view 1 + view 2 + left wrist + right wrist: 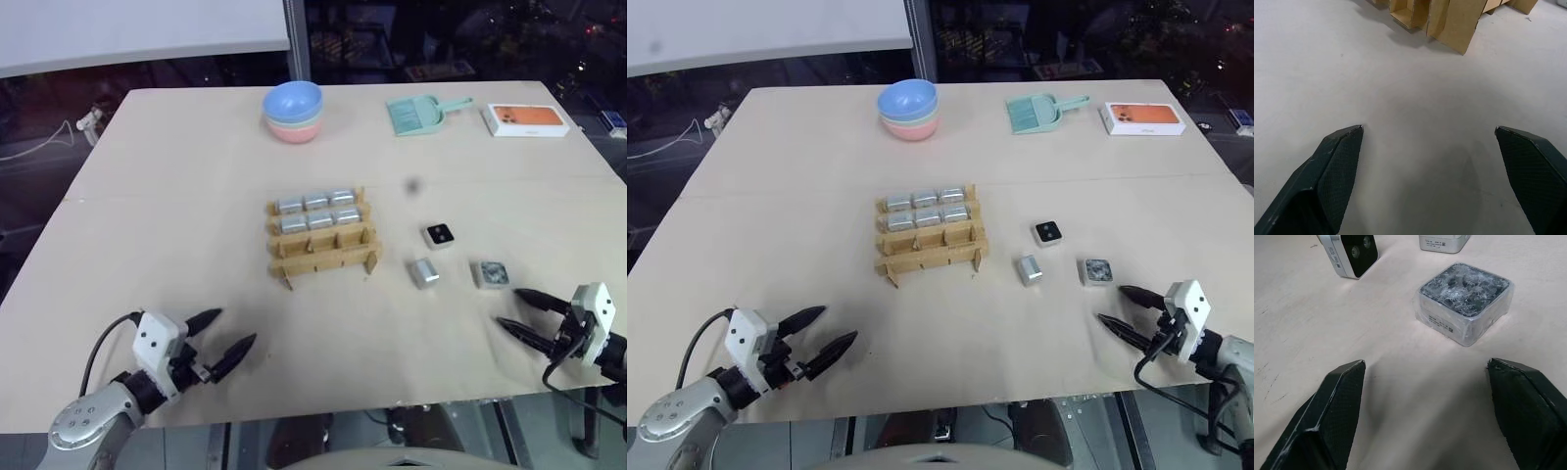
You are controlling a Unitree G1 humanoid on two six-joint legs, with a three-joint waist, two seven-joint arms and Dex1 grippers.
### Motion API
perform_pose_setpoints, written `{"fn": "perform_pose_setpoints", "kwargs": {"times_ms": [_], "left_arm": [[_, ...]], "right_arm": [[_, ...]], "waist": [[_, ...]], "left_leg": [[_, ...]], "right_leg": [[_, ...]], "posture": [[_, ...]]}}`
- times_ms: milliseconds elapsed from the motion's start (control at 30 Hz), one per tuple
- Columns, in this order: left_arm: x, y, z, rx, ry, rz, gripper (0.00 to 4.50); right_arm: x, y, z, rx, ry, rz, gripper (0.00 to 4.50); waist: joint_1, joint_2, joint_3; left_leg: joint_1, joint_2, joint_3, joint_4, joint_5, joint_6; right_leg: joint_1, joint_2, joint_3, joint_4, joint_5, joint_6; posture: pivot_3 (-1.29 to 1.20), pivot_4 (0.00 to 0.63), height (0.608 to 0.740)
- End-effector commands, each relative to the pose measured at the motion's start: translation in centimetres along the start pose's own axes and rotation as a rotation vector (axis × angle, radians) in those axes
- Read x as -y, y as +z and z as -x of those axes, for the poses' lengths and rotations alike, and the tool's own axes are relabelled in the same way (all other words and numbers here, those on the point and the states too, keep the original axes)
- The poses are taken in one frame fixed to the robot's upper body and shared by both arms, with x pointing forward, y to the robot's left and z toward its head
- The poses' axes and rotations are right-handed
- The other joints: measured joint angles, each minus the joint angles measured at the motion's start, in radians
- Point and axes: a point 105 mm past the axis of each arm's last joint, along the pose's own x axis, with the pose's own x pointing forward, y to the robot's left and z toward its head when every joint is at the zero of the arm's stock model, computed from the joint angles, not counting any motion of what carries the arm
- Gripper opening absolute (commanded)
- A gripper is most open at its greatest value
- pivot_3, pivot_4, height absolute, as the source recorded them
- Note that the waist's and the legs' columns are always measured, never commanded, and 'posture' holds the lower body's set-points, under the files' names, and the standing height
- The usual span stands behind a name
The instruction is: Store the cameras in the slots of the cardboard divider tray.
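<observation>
The cardboard divider tray (323,257) stands mid-table. Its two far rows hold several silver cameras (315,202); the nearest row's slots hold nothing. To its right three loose cameras lie on the table: one with a black face (440,235), a plain silver one (424,272), and one wrapped in clear plastic (493,274). My right gripper (507,307) is open, just short of the wrapped camera (1464,301), with nothing between its fingers. My left gripper (237,326) is open near the front left, pointing toward the tray's corner (1449,19).
At the back stand a stack of bowls (293,111), a mint-green dustpan (416,115) and a white-and-orange box (527,119). The table's front edge (323,416) runs close behind both grippers. Bare tabletop lies between my left gripper and the tray.
</observation>
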Motion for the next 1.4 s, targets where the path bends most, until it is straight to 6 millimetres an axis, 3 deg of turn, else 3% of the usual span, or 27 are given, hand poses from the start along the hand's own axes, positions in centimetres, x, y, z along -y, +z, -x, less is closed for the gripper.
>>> {"fn": "perform_pose_setpoints", "kwargs": {"times_ms": [33, 867, 1000, 1233, 1400], "left_arm": [[0.0, 0.3, 0.3, -0.002, -0.005, -0.015, 4.50], [0.1, 0.7, -0.1, 0.023, -0.016, -0.023, 4.50], [0.5, 2.6, 0.1, 0.101, -0.069, -0.062, 4.50], [2.0, 6.7, 1.7, 0.208, -0.283, -0.080, 4.50], [3.0, 9.3, 2.5, 0.257, -0.442, -0.109, 4.50]], "right_arm": [[0.8, 0.9, 0.7, 0.014, -0.025, 0.041, 3.98], [1.6, 1.3, 0.9, 0.012, -0.095, 0.032, 3.98], [2.3, 1.8, 0.3, 0.040, -0.203, -0.011, 3.98], [0.1, 2.1, -2.2, 0.061, -0.305, -0.113, 3.98], [-1.0, 1.1, -3.2, 0.033, -0.358, -0.108, 3.98]], "waist": [[0.000, 0.000, 0.000], [0.001, 0.000, 0.000], [0.002, -0.001, 0.000], [0.002, 0.000, 0.000], [0.002, -0.002, -0.001]], "left_leg": [[0.000, 0.000, 0.000, 0.000, 0.000, 0.000], [0.000, 0.000, 0.000, 0.000, 0.000, 0.000], [0.000, 0.000, 0.000, 0.000, 0.000, 0.000], [-0.010, 0.001, -0.001, 0.000, 0.000, 0.000], [-0.010, 0.001, -0.001, 0.000, 0.000, 0.000]], "right_leg": [[0.000, 0.000, 0.000, 0.000, 0.000, 0.000], [0.000, 0.000, 0.000, 0.000, 0.000, 0.000], [0.000, 0.000, 0.000, 0.000, 0.000, 0.000], [-0.009, 0.001, -0.001, 0.000, 0.000, 0.000], [-0.009, 0.001, -0.002, 0.000, 0.000, 0.000]], "posture": [[0.00, 0.150, 0.740], [0.00, 0.150, 0.740], [0.00, 0.150, 0.740], [0.00, 0.150, 0.740], [0.00, 0.150, 0.740]]}}
